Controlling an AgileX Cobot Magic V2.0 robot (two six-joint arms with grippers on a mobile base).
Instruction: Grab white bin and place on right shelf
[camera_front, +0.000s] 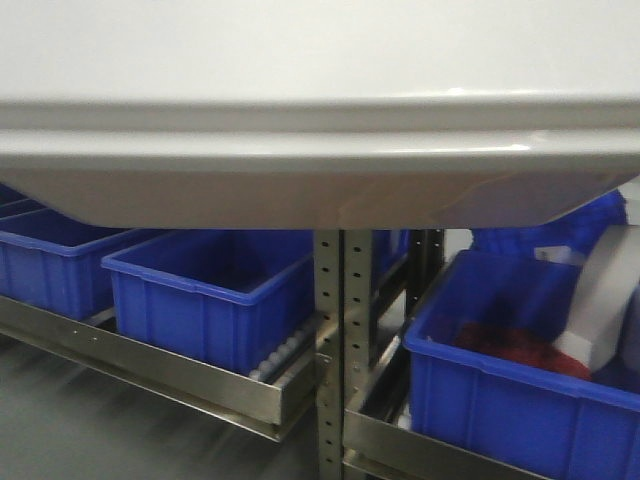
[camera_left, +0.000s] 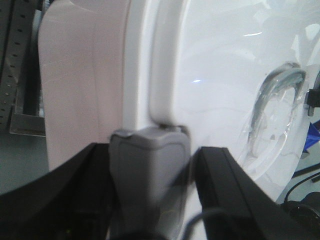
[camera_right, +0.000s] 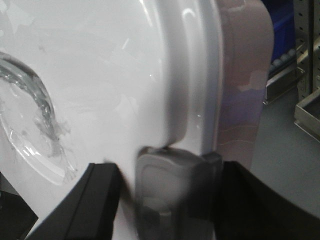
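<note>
- The white bin (camera_front: 320, 60) fills the whole upper half of the front view. Its glossy lid is on top and the rim runs straight across from 9 to 3 o'clock, with the bin's lower part, the shelves and a post seen under it.
- The left claw (camera_left: 150, 150) holds the bin's edge. One grey pad (camera_left: 150, 180) lies flat on the lid rim at 6 o'clock in the left wrist view. The finger below is hidden.
- In that view the lid's sunken handle (camera_left: 275, 115) sits at 3 o'clock and the pinkish side wall (camera_left: 80, 75) at 10 o'clock.
- The right claw (camera_right: 170, 170) grips the opposite edge the same way, its grey pad on the rim at 6 o'clock in the right wrist view, blurred.
- The right shelf (camera_front: 400, 435) shows at 5 o'clock in the front view, below the bin and apart from it, with its steel rail in front.
- A blue bin (camera_front: 500, 400) stands on that shelf with something red (camera_front: 510, 345) inside and a pale roll-like thing (camera_front: 610, 290) at its far right.
- A grey holed post (camera_front: 330, 350) stands at 6 o'clock.
- Left of the post, two more blue bins (camera_front: 200, 300) sit on another shelf level (camera_front: 150, 365), at 7 to 9 o'clock.
- The grey floor (camera_front: 80, 430) is at 7 o'clock.
</note>
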